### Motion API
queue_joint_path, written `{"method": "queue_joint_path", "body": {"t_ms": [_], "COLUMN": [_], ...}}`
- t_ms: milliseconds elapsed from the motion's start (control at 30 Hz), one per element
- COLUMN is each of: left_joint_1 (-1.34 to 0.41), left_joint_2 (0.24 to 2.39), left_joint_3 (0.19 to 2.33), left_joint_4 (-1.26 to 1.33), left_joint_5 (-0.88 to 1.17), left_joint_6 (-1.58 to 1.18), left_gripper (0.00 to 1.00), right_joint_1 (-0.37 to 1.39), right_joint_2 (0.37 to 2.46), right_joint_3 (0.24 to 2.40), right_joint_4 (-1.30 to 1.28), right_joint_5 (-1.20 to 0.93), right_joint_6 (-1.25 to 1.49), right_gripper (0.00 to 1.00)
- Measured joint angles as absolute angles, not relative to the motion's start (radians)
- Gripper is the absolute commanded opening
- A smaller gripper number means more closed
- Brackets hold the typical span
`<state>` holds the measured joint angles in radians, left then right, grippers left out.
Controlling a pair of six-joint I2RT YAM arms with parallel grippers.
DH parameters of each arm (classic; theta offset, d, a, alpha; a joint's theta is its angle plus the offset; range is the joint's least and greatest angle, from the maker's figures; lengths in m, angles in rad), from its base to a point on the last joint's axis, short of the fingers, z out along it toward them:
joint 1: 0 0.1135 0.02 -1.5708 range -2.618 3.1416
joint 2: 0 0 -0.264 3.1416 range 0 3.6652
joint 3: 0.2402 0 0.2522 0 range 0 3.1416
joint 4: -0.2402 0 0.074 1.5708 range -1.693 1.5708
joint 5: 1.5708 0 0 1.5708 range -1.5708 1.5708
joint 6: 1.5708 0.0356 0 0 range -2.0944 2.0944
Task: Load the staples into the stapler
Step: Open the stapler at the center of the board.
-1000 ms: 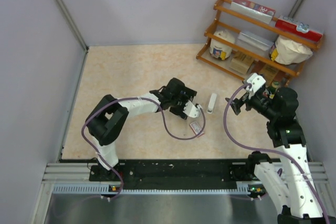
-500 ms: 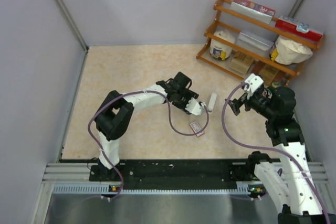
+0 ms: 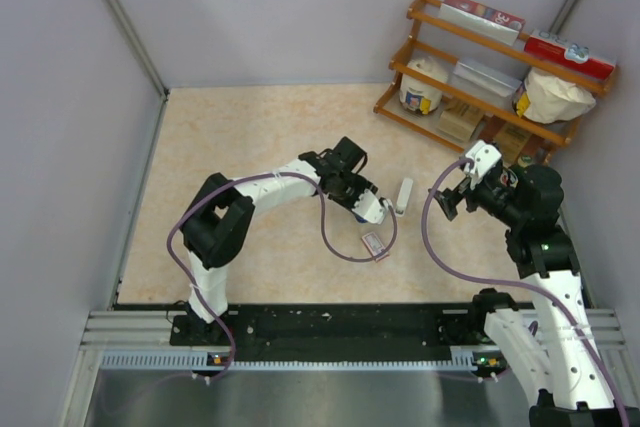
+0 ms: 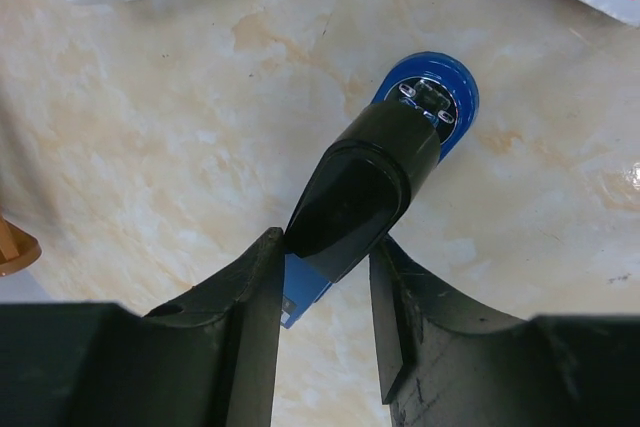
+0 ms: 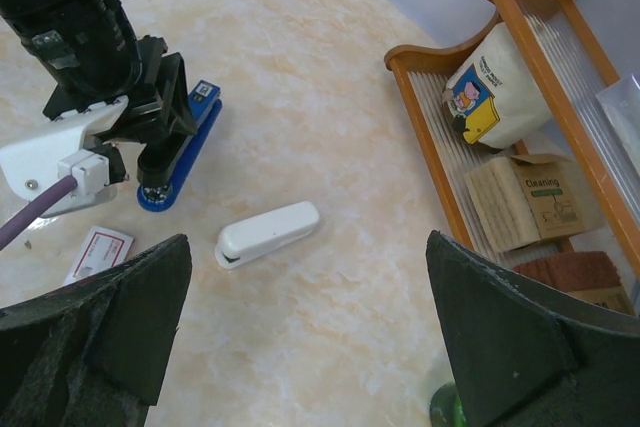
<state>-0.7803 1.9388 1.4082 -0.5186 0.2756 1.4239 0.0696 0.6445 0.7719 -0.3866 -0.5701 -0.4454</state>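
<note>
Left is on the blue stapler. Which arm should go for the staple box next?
Right. The right gripper is open and holds nothing, and the staple box lies in its wrist view. The left gripper is closed around the blue stapler, so it is occupied.

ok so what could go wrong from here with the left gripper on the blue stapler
The left gripper holds only one end of the blue stapler, so it may pivot or slip on the table. The white stapler and staple box lie close by and could get knocked. The right gripper is open and away, so nothing braces the base.
</note>
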Motion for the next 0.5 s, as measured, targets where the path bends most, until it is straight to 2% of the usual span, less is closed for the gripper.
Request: {"method": "queue_joint_path", "body": {"t_ms": [133,500], "left_joint_1": [-0.782,-0.786], "left_joint_2": [1.939,1.939], "left_joint_3": [1.414,1.402], "left_joint_4": [-0.528,-0.478], "left_joint_5": [0.271,0.167], "left_joint_6": [1.41,1.219], "left_gripper": [0.33,0.27], "right_joint_1": [0.07,0.07], "right_joint_2": [0.645,0.651], "right_joint_3": [0.772,0.772], "right_joint_4": [-0.387,-0.387], "right_joint_5": [-0.57,-0.575], "right_joint_6": [-0.445,-0.445], "right_gripper": [0.99,0.99]}}
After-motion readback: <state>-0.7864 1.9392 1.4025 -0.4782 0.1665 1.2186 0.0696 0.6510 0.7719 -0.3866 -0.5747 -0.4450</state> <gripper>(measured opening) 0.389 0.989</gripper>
